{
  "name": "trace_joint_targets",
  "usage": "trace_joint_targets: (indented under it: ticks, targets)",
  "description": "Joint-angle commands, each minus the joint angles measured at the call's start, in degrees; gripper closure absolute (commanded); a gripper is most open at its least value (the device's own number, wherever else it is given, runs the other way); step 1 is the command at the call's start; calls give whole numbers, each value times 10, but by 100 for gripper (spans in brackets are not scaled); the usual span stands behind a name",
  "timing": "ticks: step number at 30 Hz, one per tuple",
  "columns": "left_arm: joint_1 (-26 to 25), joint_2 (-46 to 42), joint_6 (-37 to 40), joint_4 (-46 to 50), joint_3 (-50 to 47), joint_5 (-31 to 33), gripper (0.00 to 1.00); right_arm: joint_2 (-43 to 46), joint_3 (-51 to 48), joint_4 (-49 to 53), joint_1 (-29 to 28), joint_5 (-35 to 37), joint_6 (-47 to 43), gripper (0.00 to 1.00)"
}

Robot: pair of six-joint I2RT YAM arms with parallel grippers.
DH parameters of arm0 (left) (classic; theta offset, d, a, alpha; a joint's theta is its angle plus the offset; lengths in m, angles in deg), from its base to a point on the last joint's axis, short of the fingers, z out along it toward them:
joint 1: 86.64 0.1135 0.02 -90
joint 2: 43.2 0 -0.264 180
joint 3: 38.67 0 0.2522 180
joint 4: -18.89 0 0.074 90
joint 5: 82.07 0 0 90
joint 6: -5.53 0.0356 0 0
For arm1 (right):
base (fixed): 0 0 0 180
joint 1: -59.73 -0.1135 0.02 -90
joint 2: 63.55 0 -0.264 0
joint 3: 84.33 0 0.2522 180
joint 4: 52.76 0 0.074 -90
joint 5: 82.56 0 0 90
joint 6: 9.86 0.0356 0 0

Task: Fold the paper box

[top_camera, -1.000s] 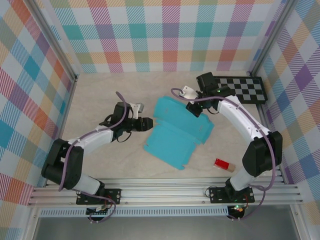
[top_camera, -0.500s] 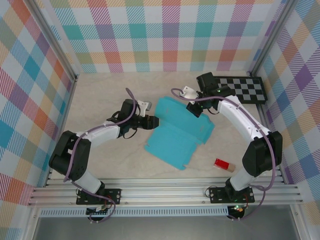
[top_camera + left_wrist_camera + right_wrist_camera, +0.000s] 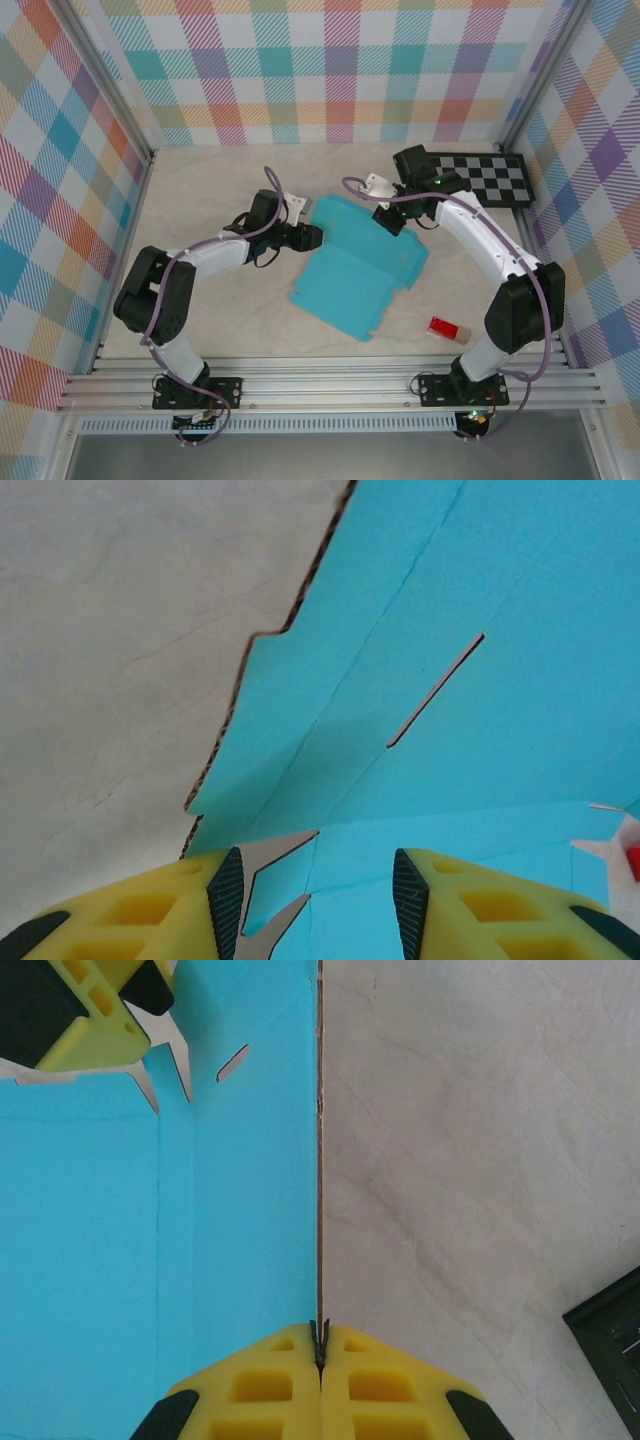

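Note:
The paper box (image 3: 360, 265) lies teal face up in the middle of the table as an unfolded card cut-out with tabs. My right gripper (image 3: 392, 218) is shut on its far edge; the right wrist view shows the thin card edge (image 3: 319, 1160) running straight into the closed fingertips (image 3: 320, 1345). My left gripper (image 3: 312, 237) is at the card's left side, open. In the left wrist view its black pads (image 3: 226, 900) stand apart over the teal surface (image 3: 480, 600), with a cut tab (image 3: 262, 880) beside the left pad.
A black-and-white checkerboard (image 3: 490, 178) lies at the back right by the wall. A small red block (image 3: 444, 328) sits near the front right. Plaid walls enclose the table on three sides. Bare tabletop (image 3: 200, 190) lies to the left of the card.
My left gripper has moved right and slightly farther back, from beside the card to over its left edge, and its jaws have narrowed a little. The right gripper has kept its grip and place.

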Motion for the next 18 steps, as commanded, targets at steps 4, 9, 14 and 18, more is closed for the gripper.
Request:
trace_joint_targets:
  ticks: [4,9,14,18]
  targets:
    - [-1,19,48,29,13,-2,53,11,14,8,1,-27,-8,100]
    - [-3,32,62,33,11,-2,53,12,17,8,1,-35,-5,100]
    - [-9,45,56,22,13,-2,57,12,16,8,1,-43,-3,100]
    - [-21,49,50,20,19,3,65,12,16,10,1,-42,-2,100]
